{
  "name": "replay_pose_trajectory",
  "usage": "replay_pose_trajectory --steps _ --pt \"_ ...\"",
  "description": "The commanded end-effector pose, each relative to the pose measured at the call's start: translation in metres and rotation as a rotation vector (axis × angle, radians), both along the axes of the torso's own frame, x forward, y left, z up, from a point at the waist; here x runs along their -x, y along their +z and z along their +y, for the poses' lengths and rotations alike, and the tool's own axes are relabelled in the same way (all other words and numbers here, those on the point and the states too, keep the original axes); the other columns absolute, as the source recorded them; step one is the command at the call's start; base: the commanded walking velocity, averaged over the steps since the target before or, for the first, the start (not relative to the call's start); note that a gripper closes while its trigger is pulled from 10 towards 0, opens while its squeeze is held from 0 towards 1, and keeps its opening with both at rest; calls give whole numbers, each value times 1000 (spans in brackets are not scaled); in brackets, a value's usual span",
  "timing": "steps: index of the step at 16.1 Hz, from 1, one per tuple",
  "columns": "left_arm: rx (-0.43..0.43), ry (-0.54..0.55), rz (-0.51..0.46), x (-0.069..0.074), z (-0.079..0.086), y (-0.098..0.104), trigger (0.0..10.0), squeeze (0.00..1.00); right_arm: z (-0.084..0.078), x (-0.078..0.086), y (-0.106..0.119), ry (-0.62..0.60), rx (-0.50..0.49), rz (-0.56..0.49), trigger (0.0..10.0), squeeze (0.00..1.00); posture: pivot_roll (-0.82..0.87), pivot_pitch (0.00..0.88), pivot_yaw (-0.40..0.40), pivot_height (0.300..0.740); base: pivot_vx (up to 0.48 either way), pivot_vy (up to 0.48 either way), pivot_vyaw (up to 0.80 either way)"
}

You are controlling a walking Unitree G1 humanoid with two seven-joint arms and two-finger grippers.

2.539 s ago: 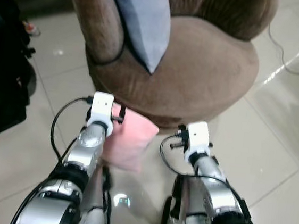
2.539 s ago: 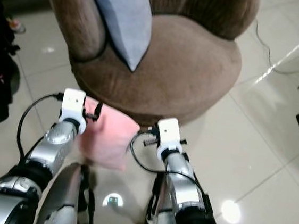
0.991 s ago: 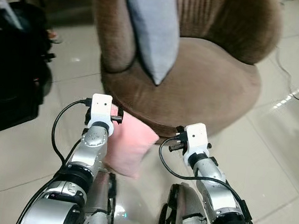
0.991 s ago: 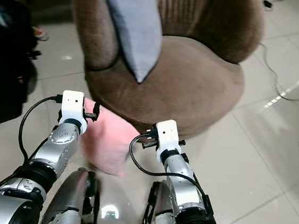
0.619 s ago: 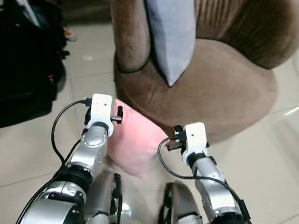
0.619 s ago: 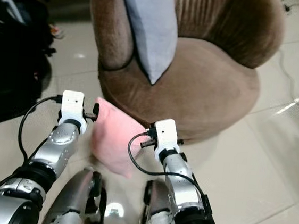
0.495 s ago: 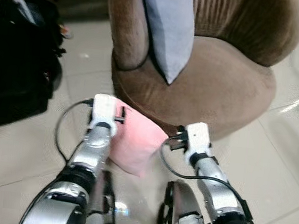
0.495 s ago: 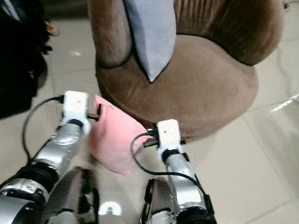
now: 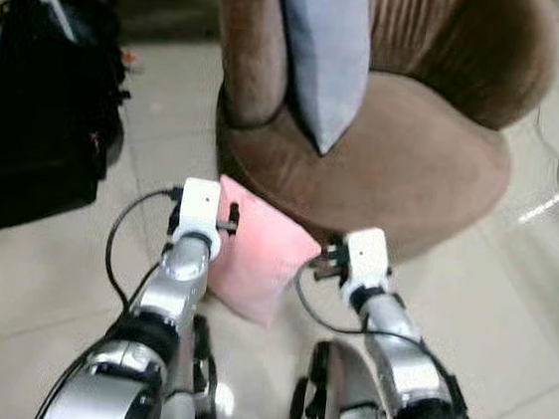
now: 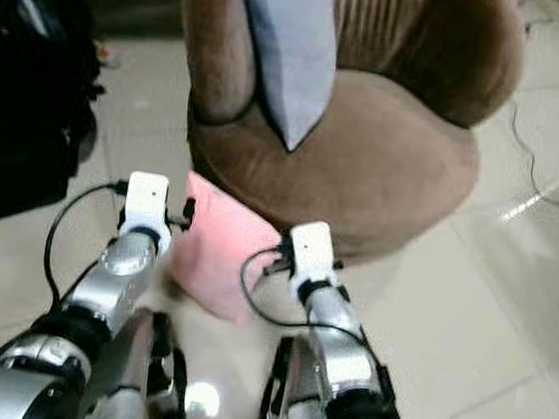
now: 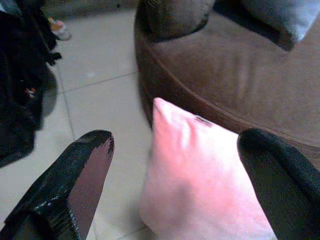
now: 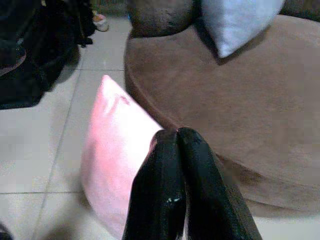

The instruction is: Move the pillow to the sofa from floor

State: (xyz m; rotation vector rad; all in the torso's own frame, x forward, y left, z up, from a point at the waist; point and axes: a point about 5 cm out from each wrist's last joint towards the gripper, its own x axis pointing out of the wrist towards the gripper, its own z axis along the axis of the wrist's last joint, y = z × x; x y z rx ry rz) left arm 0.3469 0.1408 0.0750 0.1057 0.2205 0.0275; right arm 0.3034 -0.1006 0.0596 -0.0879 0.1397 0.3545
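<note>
Between the left gripper's (image 11: 175, 185) spread fingers stands the pink pillow (image 11: 200, 180), likely soft and light; pinch its upper edge; right gripper (image 12: 180, 195) pressed together.

Soft pink cloth pillow (image 9: 259, 259), smooth and matt, faintly creased. Brown sofa (image 9: 405, 153) at twelve o'clock in ribbed, velvety fabric, seat plain and matt. Grey cushion (image 9: 326, 49) of smooth woven cloth. Pale floor tiles (image 9: 32, 284), glossy, with bright reflections at three o'clock. Black bag (image 9: 34, 114) at nine o'clock, dull fabric. Silver arms in shiny metal; left gripper (image 11: 175, 180) with hard, scuffed black plastic fingers (image 11: 75, 185); right gripper (image 12: 177, 187) glossy black.
</note>
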Motion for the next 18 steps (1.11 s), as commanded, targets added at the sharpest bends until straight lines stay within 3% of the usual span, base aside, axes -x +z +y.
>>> replay_pose_trajectory --steps 1,5,9,16,18 --pt "-19 -13 12 4 -2 -5 10000 0 -6 4 -6 -17 10 24 10000 0 -44 229 -69 633 0 0 0" --pt "-4 -31 29 2 -2 -5 10000 0 -6 4 -5 -22 4 21 10000 0 -46 233 -63 633 0 0 0" --pt "-9 -57 31 1 -5 -4 10000 0 -5 4 -5 -25 1 21 10000 0 -48 234 -59 633 480 0 0" --pt "-57 -78 18 2 -7 -3 10000 0 -3 5 -6 -22 0 24 10000 0 -48 237 -56 633 0 0 0" --pt "-67 -77 20 2 -7 -4 10000 0 -3 6 -6 -19 2 25 10000 0 -47 239 -58 633 0 -465 0"
